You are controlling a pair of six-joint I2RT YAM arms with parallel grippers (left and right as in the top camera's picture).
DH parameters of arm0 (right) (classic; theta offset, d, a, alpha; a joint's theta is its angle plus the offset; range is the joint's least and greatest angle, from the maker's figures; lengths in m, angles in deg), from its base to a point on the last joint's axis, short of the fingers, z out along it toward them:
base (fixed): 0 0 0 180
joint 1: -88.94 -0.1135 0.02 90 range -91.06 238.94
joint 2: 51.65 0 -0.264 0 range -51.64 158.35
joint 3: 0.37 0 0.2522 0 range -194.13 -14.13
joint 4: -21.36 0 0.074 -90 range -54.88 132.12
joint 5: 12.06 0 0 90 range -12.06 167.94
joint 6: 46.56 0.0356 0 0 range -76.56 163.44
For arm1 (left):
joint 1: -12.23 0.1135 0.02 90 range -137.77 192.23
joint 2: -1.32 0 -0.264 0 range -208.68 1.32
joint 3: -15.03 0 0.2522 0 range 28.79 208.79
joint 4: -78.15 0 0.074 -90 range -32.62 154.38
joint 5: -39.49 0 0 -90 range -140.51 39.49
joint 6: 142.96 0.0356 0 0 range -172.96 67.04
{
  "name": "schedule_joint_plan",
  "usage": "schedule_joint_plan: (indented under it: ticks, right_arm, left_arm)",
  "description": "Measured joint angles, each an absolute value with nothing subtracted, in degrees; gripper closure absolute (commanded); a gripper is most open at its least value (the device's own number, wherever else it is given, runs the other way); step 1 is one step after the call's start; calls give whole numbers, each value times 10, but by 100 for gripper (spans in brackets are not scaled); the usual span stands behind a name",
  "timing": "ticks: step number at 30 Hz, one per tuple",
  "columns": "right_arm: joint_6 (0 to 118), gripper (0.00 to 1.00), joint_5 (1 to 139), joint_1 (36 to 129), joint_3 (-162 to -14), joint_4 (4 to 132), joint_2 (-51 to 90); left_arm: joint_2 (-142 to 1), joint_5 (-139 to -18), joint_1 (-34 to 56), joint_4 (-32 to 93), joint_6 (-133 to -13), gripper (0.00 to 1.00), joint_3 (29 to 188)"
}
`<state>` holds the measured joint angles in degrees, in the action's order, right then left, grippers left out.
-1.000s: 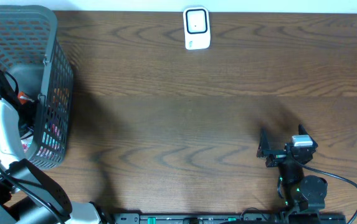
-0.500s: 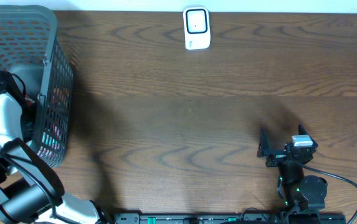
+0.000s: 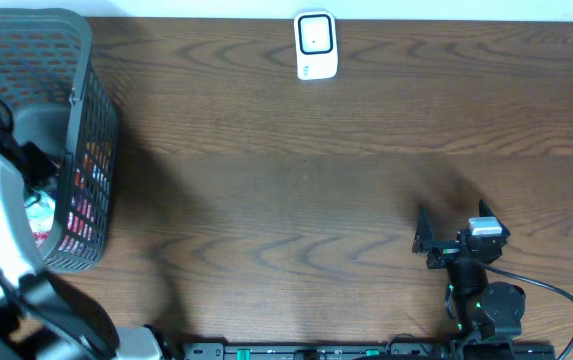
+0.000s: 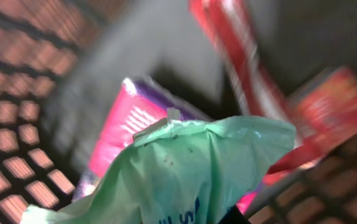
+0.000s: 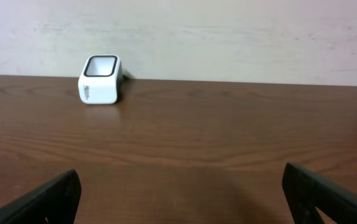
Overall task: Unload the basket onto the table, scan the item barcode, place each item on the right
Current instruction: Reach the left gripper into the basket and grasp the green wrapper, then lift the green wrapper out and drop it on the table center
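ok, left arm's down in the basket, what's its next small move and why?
Probably lift straight up. The left gripper looks shut on the green packet inside the basket, other packets crowd it, and the scanner sits far across the table.

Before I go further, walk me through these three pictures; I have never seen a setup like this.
This is a robot with two arms at a wooden table. The overhead picture looks straight down. The white barcode scanner stands at the far edge, and a dark mesh basket of packaged items sits at the left. The left arm reaches into that basket. Its wrist camera, blurred, shows a pale green packet close against the lens, over pink and red packages; the left gripper appears shut on it, though the fingers themselves are hidden. The right gripper rests open near the front edge, holding nothing. Its wrist camera looks across the table at the scanner.
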<state>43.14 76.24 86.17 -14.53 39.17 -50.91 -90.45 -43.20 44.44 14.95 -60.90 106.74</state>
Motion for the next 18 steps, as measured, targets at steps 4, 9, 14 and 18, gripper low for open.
schedule_joint_plan:
  ticks: [4, 9, 14, 18]
  right_arm:
    - [431, 1, 762, 862, -145, 392, -509]
    - [431, 1, 762, 862, -145, 392, -509]
    - [431, 1, 762, 862, -145, 392, -509]
    - [431, 1, 762, 862, -145, 392, -509]
  left_arm:
    - [-835, -428, 444, 201, -609, 92, 1073]
    - [-748, -443, 443, 264, -616, 92, 1077]
    - [-703, -499, 429, 320, -672, 92, 1079]
    - [-688, -550, 395, 368, -697, 92, 1079]
